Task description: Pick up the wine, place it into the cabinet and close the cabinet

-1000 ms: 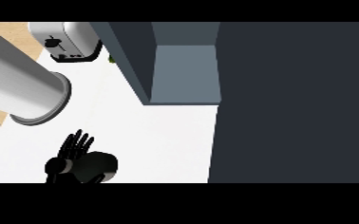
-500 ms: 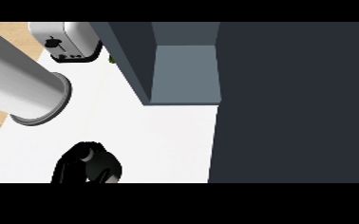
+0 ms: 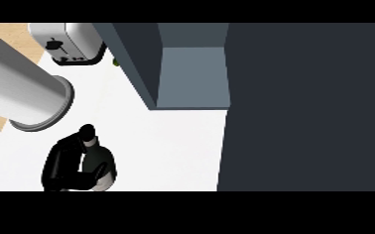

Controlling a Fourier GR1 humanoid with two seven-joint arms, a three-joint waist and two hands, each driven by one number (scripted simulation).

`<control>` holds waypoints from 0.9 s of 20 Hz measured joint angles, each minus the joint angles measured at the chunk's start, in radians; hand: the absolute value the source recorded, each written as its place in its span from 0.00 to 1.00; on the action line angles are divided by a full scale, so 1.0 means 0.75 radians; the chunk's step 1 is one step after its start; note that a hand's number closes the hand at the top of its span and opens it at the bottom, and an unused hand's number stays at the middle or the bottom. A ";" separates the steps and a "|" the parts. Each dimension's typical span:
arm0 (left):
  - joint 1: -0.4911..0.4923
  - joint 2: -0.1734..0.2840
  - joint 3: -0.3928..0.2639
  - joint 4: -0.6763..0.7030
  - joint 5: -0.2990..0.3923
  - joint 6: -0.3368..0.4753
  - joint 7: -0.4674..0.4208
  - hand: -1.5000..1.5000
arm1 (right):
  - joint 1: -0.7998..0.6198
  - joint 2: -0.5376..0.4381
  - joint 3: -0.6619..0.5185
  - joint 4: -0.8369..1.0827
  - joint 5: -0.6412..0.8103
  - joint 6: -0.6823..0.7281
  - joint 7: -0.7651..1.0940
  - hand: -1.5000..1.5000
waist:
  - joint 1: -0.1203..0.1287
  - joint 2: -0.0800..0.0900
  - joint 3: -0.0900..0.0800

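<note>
Down at the lower left, black fingers (image 3: 66, 153) of the left hand (image 3: 62, 166) curl round the dark wine (image 3: 99, 161) bottle on the white table (image 3: 176, 144), near the open cabinet (image 3: 194, 79).

A bare stretch of white counter (image 3: 164, 144) lies open between the wine bottle (image 3: 99, 161) at the lower left and the cabinet (image 3: 190, 79) above it. The cabinet's inside stands open toward the counter. Its dark door (image 3: 300, 109) walls off the whole right side. A big grey cylinder (image 3: 29, 96) crowds the left, with a toaster (image 3: 70, 42) behind it.
</note>
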 measured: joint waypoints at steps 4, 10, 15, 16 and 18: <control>-0.033 0.008 0.009 0.000 -0.059 0.062 -0.082 1.00 | 0.015 0.009 -0.005 -0.003 -0.004 0.008 -0.014 0.00 | 0.000 -0.001 0.000; -0.002 -0.024 -0.007 -0.164 -0.060 0.103 -0.085 1.00 | 0.007 0.021 0.007 0.000 -0.005 0.003 0.010 0.00 | 0.007 -0.002 0.000; 0.053 -0.063 -0.073 -0.444 0.009 0.096 0.124 1.00 | -0.020 0.016 -0.021 0.000 -0.012 0.000 0.030 0.00 | 0.011 -0.004 0.001; 0.063 -0.073 -0.092 -0.497 0.016 0.102 0.169 1.00 | -0.008 0.020 -0.015 -0.001 -0.013 0.002 0.029 0.00 | 0.011 -0.004 0.001; 0.073 -0.090 -0.127 -0.604 0.023 0.125 0.263 1.00 | -0.013 0.019 -0.023 0.002 -0.014 0.009 0.022 0.00 | 0.011 -0.004 0.001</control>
